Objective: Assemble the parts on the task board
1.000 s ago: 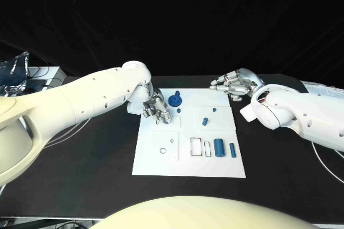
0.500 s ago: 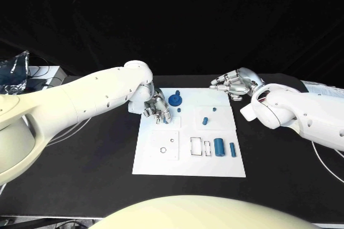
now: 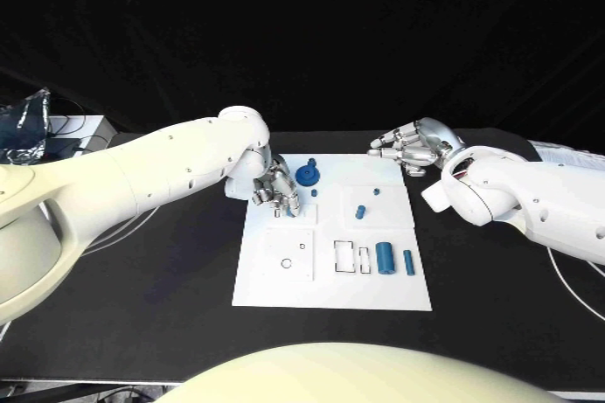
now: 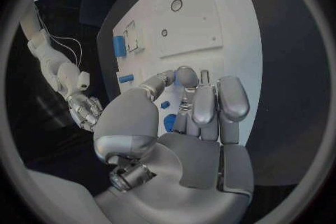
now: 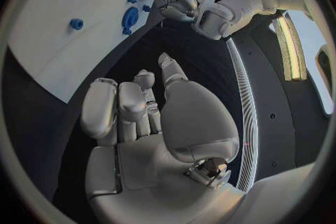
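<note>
Task board (image 3: 334, 285) parts hardly stir; the left hand (image 3: 275, 193) has kept still too.

Over the last second the left hand has held still near the blue round part (image 3: 310, 175) at the board's far end, fingers curled together over the white plate, nothing visibly held. The right hand (image 3: 411, 146) stays off the board's far right corner above the table (image 3: 151, 281), fingers curled in, empty. The large cylinder (image 3: 385, 258) and slim pin (image 3: 408, 262) lie unmoved, so assembly looks barely begun.
</note>
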Robot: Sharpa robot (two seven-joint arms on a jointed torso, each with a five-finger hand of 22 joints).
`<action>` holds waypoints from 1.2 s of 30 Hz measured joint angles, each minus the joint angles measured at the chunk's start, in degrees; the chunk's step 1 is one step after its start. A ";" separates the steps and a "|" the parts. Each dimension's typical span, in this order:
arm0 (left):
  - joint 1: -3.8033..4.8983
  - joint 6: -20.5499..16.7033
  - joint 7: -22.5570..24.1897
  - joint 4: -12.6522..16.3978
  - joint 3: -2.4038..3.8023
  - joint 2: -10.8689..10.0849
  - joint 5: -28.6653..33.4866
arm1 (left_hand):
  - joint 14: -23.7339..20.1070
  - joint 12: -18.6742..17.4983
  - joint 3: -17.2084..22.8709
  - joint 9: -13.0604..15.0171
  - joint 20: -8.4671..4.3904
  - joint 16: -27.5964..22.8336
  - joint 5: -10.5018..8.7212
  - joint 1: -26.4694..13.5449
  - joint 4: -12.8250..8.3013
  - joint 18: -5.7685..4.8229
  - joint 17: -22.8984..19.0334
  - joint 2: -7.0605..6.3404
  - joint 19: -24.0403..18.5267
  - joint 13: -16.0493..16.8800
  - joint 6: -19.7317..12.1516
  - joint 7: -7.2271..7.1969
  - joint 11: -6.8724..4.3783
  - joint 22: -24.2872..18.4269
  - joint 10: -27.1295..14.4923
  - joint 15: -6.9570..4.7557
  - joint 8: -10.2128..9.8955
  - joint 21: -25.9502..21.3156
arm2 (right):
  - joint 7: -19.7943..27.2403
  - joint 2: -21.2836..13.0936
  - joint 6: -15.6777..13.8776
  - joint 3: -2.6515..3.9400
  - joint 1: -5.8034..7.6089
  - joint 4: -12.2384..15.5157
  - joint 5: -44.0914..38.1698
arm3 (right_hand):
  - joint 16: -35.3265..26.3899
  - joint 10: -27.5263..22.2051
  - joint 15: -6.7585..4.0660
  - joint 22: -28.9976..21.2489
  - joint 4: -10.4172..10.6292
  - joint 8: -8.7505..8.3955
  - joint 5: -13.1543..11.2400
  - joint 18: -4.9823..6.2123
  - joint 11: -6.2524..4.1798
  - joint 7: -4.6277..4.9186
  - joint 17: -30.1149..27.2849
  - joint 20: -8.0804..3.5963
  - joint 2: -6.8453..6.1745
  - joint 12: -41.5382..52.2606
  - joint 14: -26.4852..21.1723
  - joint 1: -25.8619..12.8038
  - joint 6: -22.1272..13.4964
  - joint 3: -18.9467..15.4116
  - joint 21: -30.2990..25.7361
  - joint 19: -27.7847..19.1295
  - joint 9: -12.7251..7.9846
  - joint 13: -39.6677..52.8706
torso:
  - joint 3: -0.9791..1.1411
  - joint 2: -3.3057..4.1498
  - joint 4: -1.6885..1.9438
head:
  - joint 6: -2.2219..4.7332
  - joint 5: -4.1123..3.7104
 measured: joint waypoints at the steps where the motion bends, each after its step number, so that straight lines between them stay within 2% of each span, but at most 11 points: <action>1: 0.00 0.00 0.01 0.02 -0.01 -0.01 -0.01 | 0.00 0.00 0.00 0.01 0.00 0.00 0.00 0.00 0.00 0.00 0.00 0.00 0.00 0.00 0.00 0.00 0.00 0.00 0.00 0.00 0.00 0.00 | 0.00 0.00 0.00 0.00 0.00 0.00 -0.01 | 0.00 0.00 0.00 0.00 0.00 0.00 0.00 0.00 0.00 0.00 0.00 0.00 0.00 0.00 0.00 0.00 0.00 0.00 0.00 0.00 0.00 0.00 | 0.00 -0.01 0.00 | -0.01 -0.01; 7: 0.00 -0.15 0.03 0.13 -0.04 -0.08 -0.02 | 0.00 0.00 -0.22 0.02 0.00 0.00 0.15 0.00 -0.22 -0.01 0.00 0.00 0.00 0.00 -0.01 -0.01 0.00 0.00 0.00 0.00 0.00 -0.24 | 0.01 0.01 0.00 0.00 0.00 0.00 -0.03 | 0.00 0.00 0.00 -0.01 0.00 0.00 0.00 0.00 0.00 0.00 0.00 0.00 0.00 0.00 0.00 0.00 0.00 0.00 0.00 0.00 0.00 0.00 | 0.00 -0.01 -0.01 | -0.01 -0.04; 10: 0.00 -0.30 0.03 0.18 -0.06 -0.13 -0.01 | 0.00 0.00 -1.17 0.02 0.00 0.00 0.16 -0.26 -1.17 -0.01 0.00 0.26 0.00 0.00 -0.01 -0.01 0.00 0.00 0.00 0.00 0.00 -0.52 | 0.02 -0.01 0.00 0.00 0.00 0.01 -0.04 | 0.00 0.00 0.00 -0.01 0.00 0.00 0.00 0.00 0.00 -0.03 0.00 0.00 0.00 0.00 0.00 0.00 -0.03 0.00 0.00 0.00 0.00 0.00 | 0.01 -0.01 -0.03 | 0.02 -0.04; 11: -0.01 -0.39 0.03 0.20 -0.07 -0.14 0.01 | 0.00 0.00 -2.16 0.00 0.00 0.00 0.19 -0.38 -1.49 -0.01 0.00 0.38 0.00 0.00 -0.01 -0.01 0.00 0.00 0.00 0.00 0.00 -0.52 | 0.03 -0.03 0.00 0.00 0.00 0.02 -0.04 | 0.00 0.00 0.00 -0.01 0.00 0.00 0.00 0.00 0.00 0.02 0.00 0.00 0.00 0.00 0.00 0.00 0.02 0.00 0.00 0.00 0.00 0.00 | 0.02 -0.01 -0.03 | 0.02 -0.04; 12: -0.02 -0.46 0.03 0.22 -0.07 -0.16 0.03 | 0.00 0.00 -4.50 -0.08 0.00 0.00 0.16 0.49 -1.26 -0.01 0.02 1.26 0.00 0.00 0.00 -0.02 0.00 0.00 0.00 0.00 -0.11 -0.51 | 0.03 -0.04 0.00 0.00 0.00 0.03 -0.05 | 0.00 0.00 0.00 -0.01 0.00 0.00 0.00 0.00 0.00 0.04 0.00 0.00 0.00 0.00 0.00 0.00 0.04 0.00 0.00 0.00 0.00 0.00 | 0.01 -0.01 -0.03 | 0.02 -0.04; 17: -0.05 -0.74 0.06 0.41 -0.10 -0.19 0.14 | -0.16 0.00 -14.27 -1.19 0.00 -0.23 -1.01 3.54 1.04 0.00 0.02 4.30 0.00 0.03 0.38 -0.41 0.00 0.00 0.00 0.15 -0.97 -0.84 | 0.04 -0.08 -0.01 0.00 0.00 0.09 -0.06 | 0.00 0.06 0.00 -0.01 0.00 0.00 0.00 0.00 0.06 0.13 0.00 0.00 0.00 0.00 0.00 0.00 0.14 0.00 0.00 0.00 0.00 0.00 | 0.05 -0.01 -0.02 | 0.02 -0.18; 19: -0.09 -0.79 0.03 0.41 -0.23 -0.25 0.12 | -0.22 0.00 -16.53 -1.40 0.00 -0.23 -1.20 3.74 1.65 -0.01 0.02 4.49 0.00 0.03 2.68 -2.10 -0.03 0.00 -0.06 0.19 -1.01 -0.87 | 0.05 -0.09 -0.01 0.00 0.00 0.10 -0.06 | -0.01 -0.03 0.00 -0.01 0.00 0.00 0.00 0.00 -0.03 0.13 -0.01 0.00 0.00 -0.01 0.00 0.00 0.14 0.00 -0.01 0.00 0.00 0.00 | 0.05 -0.01 -0.02 | 0.02 -0.20; 20: -0.28 -0.79 0.02 0.40 -0.29 -0.29 0.13 | -0.22 0.00 -17.67 -1.49 0.00 -0.23 -1.22 3.74 2.17 -0.01 0.02 4.48 0.00 0.04 4.98 -3.55 -0.41 -0.01 -0.66 0.19 -1.00 -1.07 | 0.05 -0.09 -0.01 0.00 0.00 0.12 -0.07 | -0.28 -0.12 0.00 -0.01 -0.04 0.00 0.00 0.00 -0.12 0.13 -0.05 0.00 0.00 -0.24 0.00 0.00 0.14 -0.04 -0.28 0.00 -0.05 -0.11 | 0.04 -0.01 -0.02 | 0.02 -0.20; 22: -0.37 -0.79 0.01 0.41 -0.30 -0.28 0.14 | -0.22 0.00 -20.42 -1.62 -0.20 -0.23 -1.21 3.77 3.04 -0.01 0.02 4.51 0.20 0.04 5.40 -4.25 -0.55 -0.01 -0.80 0.19 -1.06 -1.07 | 0.06 -0.10 -0.01 0.00 0.00 0.14 -0.07 | -0.32 -0.13 0.00 -0.01 -0.16 0.00 0.00 0.00 -0.13 0.13 -0.10 0.00 0.00 -0.33 0.00 0.00 0.14 -0.17 -0.44 0.00 -0.07 -0.18 | 0.05 -0.02 -0.02 | 0.02 -0.21; 29: -0.41 -0.79 -0.04 0.46 -0.34 -0.36 0.15 | -0.22 0.00 -26.78 -1.69 -0.22 -0.23 -1.42 5.07 4.92 -0.01 0.02 5.82 0.22 0.03 5.35 -4.52 -0.76 -0.01 -1.01 0.19 -1.34 -1.30 | 0.08 -0.14 -0.01 0.00 0.00 0.17 -0.09 | -0.32 -0.13 0.00 -0.02 -0.16 0.00 0.00 0.00 -0.13 0.13 -0.10 0.00 0.00 -0.33 0.00 0.00 0.14 -0.17 -0.44 0.00 -0.07 -0.18 | 0.01 -0.02 -0.02 | 0.10 -0.24; 36: -0.49 -1.05 -0.03 0.75 -0.36 -0.69 0.16 | -0.22 0.24 -28.43 -1.69 -0.21 -0.45 -1.42 5.42 5.39 -0.01 0.01 6.17 0.22 0.03 5.31 -4.56 -0.73 -0.01 -0.96 0.19 -1.34 -1.30 | 0.09 -0.20 -0.01 0.00 0.00 0.19 -0.12 | -0.32 -0.12 0.00 -0.02 -0.16 0.00 0.00 0.00 -0.12 0.12 -0.10 0.00 0.00 -0.33 0.00 0.00 0.13 -0.17 -0.45 0.00 -0.07 -0.18 | -0.01 -0.01 -0.02 | 0.16 -0.25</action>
